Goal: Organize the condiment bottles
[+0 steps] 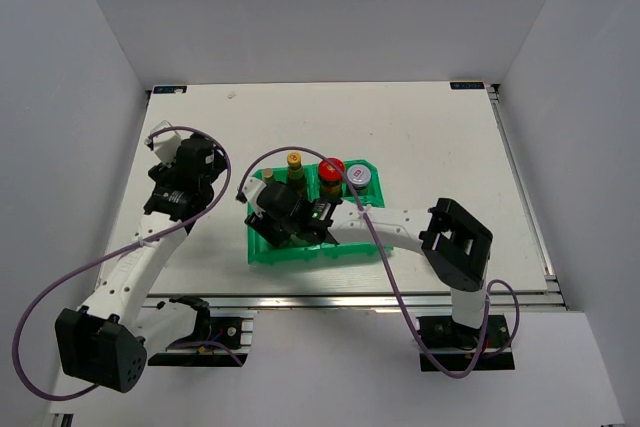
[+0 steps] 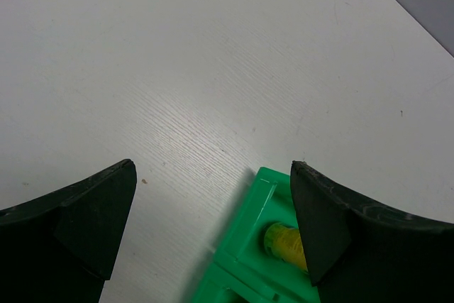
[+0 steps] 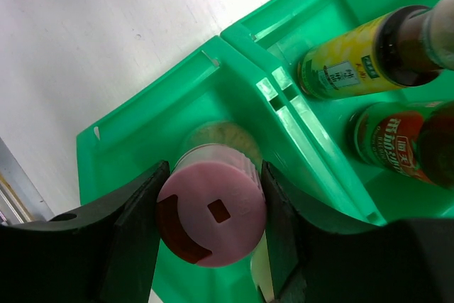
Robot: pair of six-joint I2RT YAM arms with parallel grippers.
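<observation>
At the left claw [image 2: 213,175]: spread wide, nothing between the fingers, bare table [image 2: 213,69] beneath. Just below and left of its right finger, a corner of the green tray [image 2: 245,250] with a yellow-labelled bottle [image 2: 282,240] inside.

At the right claw [image 3: 211,175]: pinching the pink-capped bottle [image 3: 211,214] by its cap, one finger on each side, over the tray's corner compartment directly beneath the claw. Cannot tell whether the bottle's base touches the floor. Right of the claw, past the divider [image 3: 305,133]: a yellow-labelled bottle [image 3: 340,72] and a red-labelled bottle [image 3: 394,143], side by side in the neighbouring compartment.

Reads as the placing step for the pink-capped bottle. Next move likely calls for lowering straight down until seated, then spreading the fingers and lifting clear without clipping the divider or tipping the bottle.
</observation>
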